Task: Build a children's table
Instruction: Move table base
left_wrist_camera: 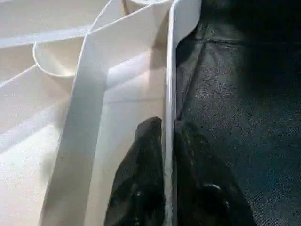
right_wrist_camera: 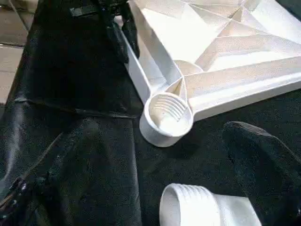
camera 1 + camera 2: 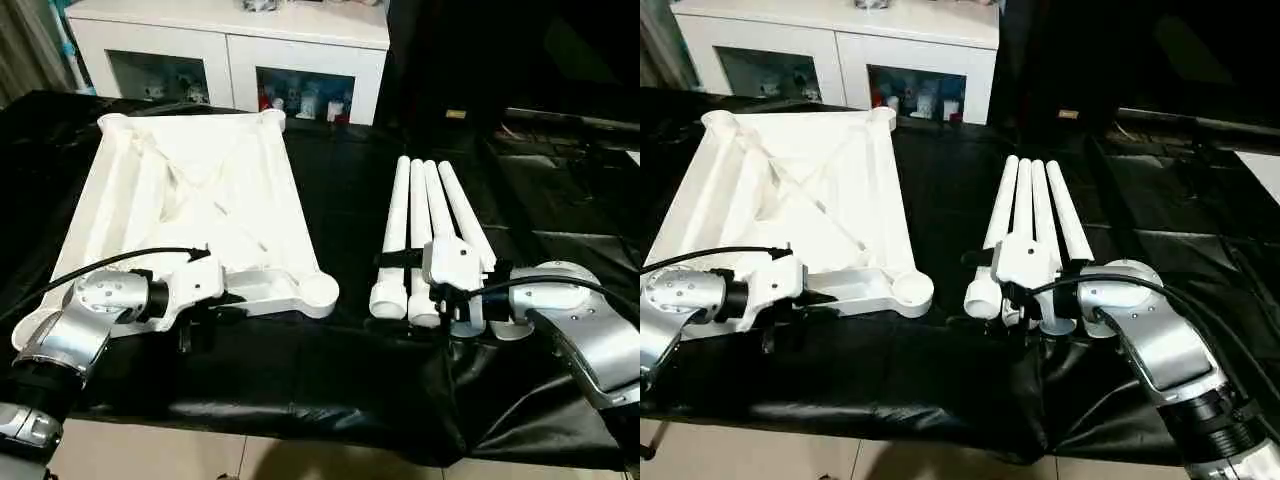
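one white ribbed plastic tabletop [image 3: 200, 200] lies underside-up on the black-draped work table [image 3: 350, 370] beside four white tapered tube legs [image 3: 425, 225]. left gripper [image 1: 168, 141] pinches its rim; right gripper [image 2: 141, 188] gapes wide near a threaded corner socket [image 2: 167, 115].

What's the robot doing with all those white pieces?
It's building a little table. The tabletop lies upside down on the black cloth, ribs facing up. The left tool has its fingers on either side of the top's near rim. Four legs lie side by side to the right, none screwed in yet. The right tool is open over the legs' threaded ends, close to an empty corner socket.
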Robot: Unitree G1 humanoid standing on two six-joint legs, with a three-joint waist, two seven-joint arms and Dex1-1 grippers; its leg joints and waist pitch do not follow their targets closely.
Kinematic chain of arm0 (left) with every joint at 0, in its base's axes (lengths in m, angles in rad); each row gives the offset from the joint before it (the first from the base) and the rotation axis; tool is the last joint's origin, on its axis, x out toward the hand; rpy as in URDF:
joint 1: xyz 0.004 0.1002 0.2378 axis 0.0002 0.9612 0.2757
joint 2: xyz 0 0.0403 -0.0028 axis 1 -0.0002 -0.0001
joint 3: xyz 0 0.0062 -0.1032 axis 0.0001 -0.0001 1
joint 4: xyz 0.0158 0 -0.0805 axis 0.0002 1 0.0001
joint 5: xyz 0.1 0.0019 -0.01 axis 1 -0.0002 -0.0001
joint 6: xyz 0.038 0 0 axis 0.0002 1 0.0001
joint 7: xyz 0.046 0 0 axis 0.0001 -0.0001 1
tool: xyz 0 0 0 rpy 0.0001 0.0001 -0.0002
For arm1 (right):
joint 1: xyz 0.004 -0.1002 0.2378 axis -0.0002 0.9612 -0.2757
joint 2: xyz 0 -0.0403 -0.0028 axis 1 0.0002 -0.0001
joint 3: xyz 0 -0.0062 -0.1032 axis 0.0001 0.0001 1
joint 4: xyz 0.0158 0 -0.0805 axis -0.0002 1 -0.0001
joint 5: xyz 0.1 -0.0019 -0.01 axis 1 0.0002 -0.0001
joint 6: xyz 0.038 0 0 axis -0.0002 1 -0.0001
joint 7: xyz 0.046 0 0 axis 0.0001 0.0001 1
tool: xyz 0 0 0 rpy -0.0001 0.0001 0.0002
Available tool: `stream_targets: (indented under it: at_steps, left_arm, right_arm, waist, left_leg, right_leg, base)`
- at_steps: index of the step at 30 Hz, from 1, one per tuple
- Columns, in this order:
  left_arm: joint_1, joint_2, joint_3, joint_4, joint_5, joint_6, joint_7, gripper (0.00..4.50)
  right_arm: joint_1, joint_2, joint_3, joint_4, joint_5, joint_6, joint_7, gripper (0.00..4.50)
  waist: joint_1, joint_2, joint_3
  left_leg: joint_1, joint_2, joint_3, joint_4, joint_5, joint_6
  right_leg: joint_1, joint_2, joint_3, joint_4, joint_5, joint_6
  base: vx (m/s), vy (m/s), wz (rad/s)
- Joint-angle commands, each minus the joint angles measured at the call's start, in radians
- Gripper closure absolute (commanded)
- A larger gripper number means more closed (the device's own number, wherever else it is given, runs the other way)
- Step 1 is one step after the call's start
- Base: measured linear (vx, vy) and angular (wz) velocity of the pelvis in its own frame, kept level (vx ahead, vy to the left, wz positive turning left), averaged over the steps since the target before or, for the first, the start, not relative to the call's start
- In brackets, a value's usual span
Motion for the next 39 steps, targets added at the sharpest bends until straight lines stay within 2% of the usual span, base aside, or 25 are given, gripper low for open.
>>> stream_targets:
  at_steps: [1,2,4,5,8,9,11,12,14,19,21,24,26,28,30,32,34,35,39]
  left_arm:
    - [0.001,0.004,0.017,0.021,0.015,-0.004,0.022,3.58]
    - [0.002,-0.004,0.028,0.027,0.013,-0.033,0.046,3.54]
    - [0.005,-0.016,0.042,0.021,-0.006,-0.021,0.056,3.54]
    - [0.007,-0.053,0.080,0.016,-0.045,-0.007,0.107,3.54]
    - [0.010,-0.099,0.126,0.004,-0.082,-0.006,0.176,3.54]
    - [0.012,-0.116,0.142,-0.003,-0.095,-0.001,0.199,3.54]
    - [0.013,-0.138,0.162,-0.003,-0.105,-0.007,0.235,3.54]
    - [0.000,-0.169,0.186,0.024,-0.110,-0.051,0.292,3.54]
    - [-0.018,-0.187,0.202,0.047,-0.115,-0.071,0.338,3.54]
    - [-0.074,-0.223,0.247,0.089,-0.141,-0.065,0.390,3.54]
    - [-0.091,-0.242,0.266,0.097,-0.148,-0.053,0.426,3.54]
    - [-0.115,-0.288,0.302,0.121,-0.129,-0.046,0.579,3.54]
    - [-0.118,-0.300,0.311,0.128,-0.131,-0.057,0.602,3.54]
    - [-0.127,-0.335,0.341,0.123,-0.153,-0.074,0.664,3.54]
    - [-0.146,-0.352,0.366,0.118,-0.175,-0.078,0.696,3.54]
    - [-0.175,-0.361,0.395,0.106,-0.195,-0.061,0.719,3.54]
    - [-0.210,-0.359,0.416,0.081,-0.231,-0.061,0.692,3.54]
    - [-0.216,-0.358,0.419,0.076,-0.236,-0.060,0.688,3.54]
    - [-0.263,-0.330,0.424,0.056,-0.251,-0.054,0.656,3.54]
  right_arm:
    - [-0.020,0.003,-0.026,0.009,-0.005,0.013,-0.009,0.00]
    - [-0.022,0.009,-0.029,0.012,-0.006,0.013,-0.016,0.00]
    - [-0.026,0.016,-0.036,0.018,-0.003,0.013,-0.025,0.00]
    - [-0.037,0.034,-0.050,0.031,-0.002,0.015,-0.054,0.00]
    - [-0.048,0.051,-0.063,0.042,0.008,0.026,-0.076,0.00]
    - [-0.052,0.057,-0.066,0.046,0.008,0.026,-0.086,0.00]
    - [-0.056,0.068,-0.073,0.050,0.011,0.029,-0.104,0.00]
    - [-0.068,0.095,-0.090,0.069,0.008,0.028,-0.150,0.00]
    - [-0.079,0.116,-0.105,0.084,0.010,0.039,-0.181,0.00]
    - [-0.099,0.150,-0.117,0.112,0.001,0.055,-0.231,0.00]
    - [-0.095,0.157,-0.112,0.108,0.001,0.056,-0.230,0.00]
    - [-0.081,0.177,-0.110,0.090,0.007,0.069,-0.247,0.00]
    - [-0.079,0.185,-0.114,0.089,0.009,0.072,-0.257,0.00]
    - [-0.079,0.217,-0.140,0.085,0.036,0.097,-0.292,0.00]
    - [-0.083,0.234,-0.159,0.084,0.058,0.112,-0.312,0.00]
    - [-0.089,0.256,-0.184,0.080,0.086,0.130,-0.336,0.00]
    - [-0.092,0.274,-0.205,0.073,0.104,0.150,-0.352,0.00]
    - [-0.092,0.276,-0.208,0.072,0.105,0.153,-0.355,0.00]
    - [-0.085,0.280,-0.211,0.065,0.103,0.161,-0.365,0.00]
  waist:
    - [0.006,0.010,-0.052]
    - [0.006,0.010,-0.053]
    - [0.007,0.010,-0.054]
    - [0.008,0.011,-0.055]
    - [0.012,0.011,-0.060]
    - [0.013,0.011,-0.059]
    - [0.018,0.008,-0.061]
    - [0.018,0.008,-0.060]
    - [0.019,0.007,-0.062]
    - [0.025,0.006,-0.064]
    - [0.023,0.006,-0.064]
    - [0.024,0.008,-0.067]
    - [0.026,0.005,-0.067]
    - [0.025,0.005,-0.068]
    - [0.026,0.002,-0.067]
    - [0.028,0.004,-0.066]
    - [0.028,0.003,-0.065]
    - [0.028,0.000,-0.064]
    - [0.029,0.002,-0.066]
  left_leg:
    - [0.002,0.034,-0.003,-0.076,-0.199,0.002]
    - [0.001,0.033,-0.004,-0.075,-0.197,0.003]
    - [0.002,0.034,-0.003,-0.074,-0.187,0.003]
    - [0.003,0.034,-0.003,-0.074,-0.183,0.003]
    - [0.004,0.032,0.001,-0.068,-0.161,0.006]
    - [0.001,0.033,0.000,-0.070,-0.141,0.011]
    - [-0.002,0.031,0.000,-0.068,-0.123,0.018]
    - [-0.003,0.031,0.000,-0.068,-0.120,0.020]
    - [0.000,0.029,0.001,-0.067,-0.113,0.019]
    - [0.002,0.030,0.001,-0.067,-0.085,0.015]
    - [-0.001,0.028,0.002,-0.066,-0.083,0.016]
    - [0.000,0.030,0.002,-0.064,-0.068,0.025]
    - [-0.001,0.030,0.002,-0.063,-0.059,0.032]
    - [-0.001,0.030,0.003,-0.062,-0.054,0.038]
    - [-0.001,0.031,0.002,-0.064,-0.060,0.036]
    - [0.002,0.031,0.003,-0.065,-0.074,0.029]
    - [0.003,0.032,0.003,-0.066,-0.080,0.021]
    - [0.002,0.032,0.003,-0.066,-0.079,0.020]
    - [0.001,0.030,0.004,-0.064,-0.041,0.020]
  right_leg:
    - [0.035,-0.068,0.045,-0.089,-0.184,-0.194]
    - [0.036,-0.068,0.045,-0.088,-0.179,-0.194]
    - [0.035,-0.068,0.044,-0.086,-0.153,-0.201]
    - [0.036,-0.068,0.044,-0.085,-0.144,-0.204]
    - [0.038,-0.067,0.043,-0.080,-0.085,-0.231]
    - [0.040,-0.066,0.042,-0.076,-0.049,-0.232]
    - [0.044,-0.066,0.041,-0.073,-0.011,-0.230]
    - [0.045,-0.065,0.040,-0.073,-0.008,-0.227]
    - [0.044,-0.065,0.039,-0.074,-0.003,-0.228]
    - [0.047,-0.065,0.039,-0.069,0.039,-0.219]
    - [0.049,-0.064,0.039,-0.069,0.049,-0.219]
    - [0.051,-0.065,0.038,-0.065,0.101,-0.229]
    - [0.053,-0.066,0.039,-0.065,0.114,-0.231]
    - [0.053,-0.066,0.039,-0.065,0.118,-0.231]
    - [0.052,-0.067,0.038,-0.068,0.098,-0.231]
    - [0.050,-0.068,0.039,-0.069,0.076,-0.235]
    - [0.050,-0.068,0.037,-0.070,0.061,-0.232]
    - [0.050,-0.068,0.038,-0.070,0.060,-0.231]
    - [0.052,-0.067,0.037,-0.064,0.102,-0.220]
  base:
    - [0.000,0.000,0.00]
    - [0.000,0.000,0.00]
    - [0.000,0.000,0.00]
    - [0.000,0.000,0.00]
    - [0.000,0.000,0.00]
    - [0.000,0.000,0.00]
    - [0.000,0.000,0.00]
    - [0.000,0.000,0.00]
    - [0.000,0.000,0.00]
    - [0.000,0.000,0.00]
    - [0.000,0.000,0.00]
    - [0.000,0.000,0.00]
    - [0.000,0.000,0.00]
    - [0.000,0.000,0.00]
    - [0.000,0.000,0.00]
    - [0.000,0.000,0.00]
    - [0.000,0.000,0.00]
    - [0.000,0.000,0.00]
    - [0.000,0.000,0.00]
